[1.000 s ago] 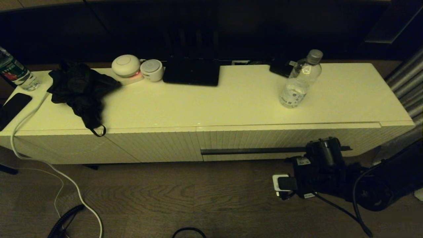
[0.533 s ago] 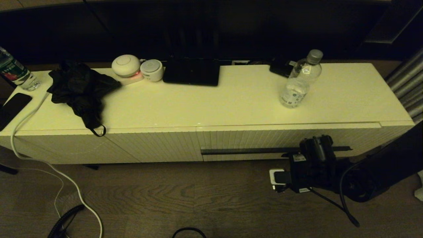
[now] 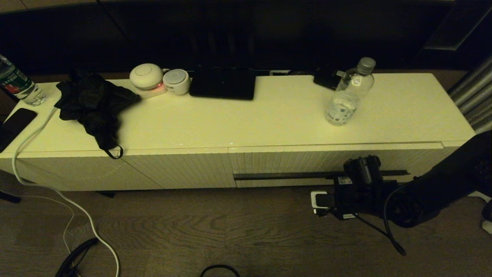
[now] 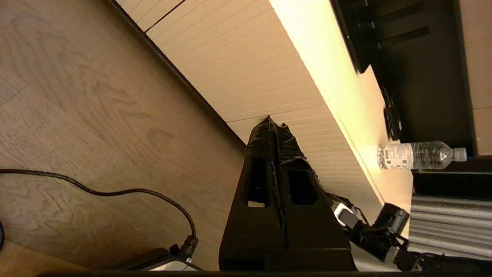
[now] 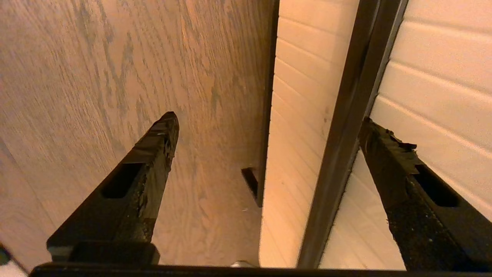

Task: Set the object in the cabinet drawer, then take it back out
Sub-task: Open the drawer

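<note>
The clear water bottle (image 3: 349,92) with a grey cap stands upright on the cabinet top, right of centre; the left wrist view also shows the bottle (image 4: 419,155). The cabinet drawer (image 3: 292,163) looks pushed in, its dark handle bar (image 3: 284,176) running across the ribbed front. My right gripper (image 3: 361,167) sits at the bar's right part. In the right wrist view this gripper (image 5: 267,119) is open, with the handle bar (image 5: 346,134) passing between its fingers, close to one finger (image 5: 384,154). My left gripper (image 4: 275,123) is shut on nothing, low over the floor beside the cabinet.
A black cloth (image 3: 94,104), two white round devices (image 3: 146,76), a black slab (image 3: 223,84) and a dark-labelled bottle (image 3: 17,82) are on the cabinet top. The handle-less ribbed panel (image 3: 173,169) lies left of the drawer. A white cable (image 3: 57,192) trails over the wooden floor.
My right gripper has moved left along the drawer front and closer to the handle bar. The bottle and the drawer have not moved.
</note>
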Robot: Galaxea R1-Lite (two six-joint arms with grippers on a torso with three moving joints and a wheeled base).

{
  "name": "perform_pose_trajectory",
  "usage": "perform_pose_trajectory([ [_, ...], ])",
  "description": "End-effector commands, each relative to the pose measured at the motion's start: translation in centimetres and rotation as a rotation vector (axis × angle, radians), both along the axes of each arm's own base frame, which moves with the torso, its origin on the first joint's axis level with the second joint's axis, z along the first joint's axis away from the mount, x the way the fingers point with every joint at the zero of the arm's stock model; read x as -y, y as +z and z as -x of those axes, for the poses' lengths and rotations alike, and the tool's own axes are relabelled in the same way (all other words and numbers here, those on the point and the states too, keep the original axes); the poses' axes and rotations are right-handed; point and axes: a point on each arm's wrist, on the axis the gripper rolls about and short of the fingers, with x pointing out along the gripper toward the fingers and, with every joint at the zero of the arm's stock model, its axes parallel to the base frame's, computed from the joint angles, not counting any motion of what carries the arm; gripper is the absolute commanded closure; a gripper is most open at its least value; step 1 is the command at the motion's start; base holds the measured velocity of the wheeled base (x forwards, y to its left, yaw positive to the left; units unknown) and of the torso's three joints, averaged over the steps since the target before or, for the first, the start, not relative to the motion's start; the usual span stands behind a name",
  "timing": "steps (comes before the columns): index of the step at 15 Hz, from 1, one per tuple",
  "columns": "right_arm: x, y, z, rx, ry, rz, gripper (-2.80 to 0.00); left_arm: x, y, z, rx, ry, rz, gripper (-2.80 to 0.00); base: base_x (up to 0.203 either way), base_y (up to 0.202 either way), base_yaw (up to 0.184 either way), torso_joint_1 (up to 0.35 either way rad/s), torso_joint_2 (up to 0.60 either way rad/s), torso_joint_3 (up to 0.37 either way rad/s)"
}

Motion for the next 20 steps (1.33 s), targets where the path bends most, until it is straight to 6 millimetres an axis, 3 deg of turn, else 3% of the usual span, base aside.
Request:
perform_pose_trajectory([
  [1,-0.1,-0.6,-0.5,-0.006,-0.007,-0.004,-2.80,0.0,0.0,0.0,0.002,0.000,0.006,0.00,0.000,0.000,0.000,0.000,0.00,0.000],
  [20,-0.3,-1.3,-4.5,0.077,-0.048,-0.057,-2.80,0.0,0.0,0.0,0.002,0.000,0.006,0.00,0.000,0.000,0.000,0.000,0.00,0.000],
])
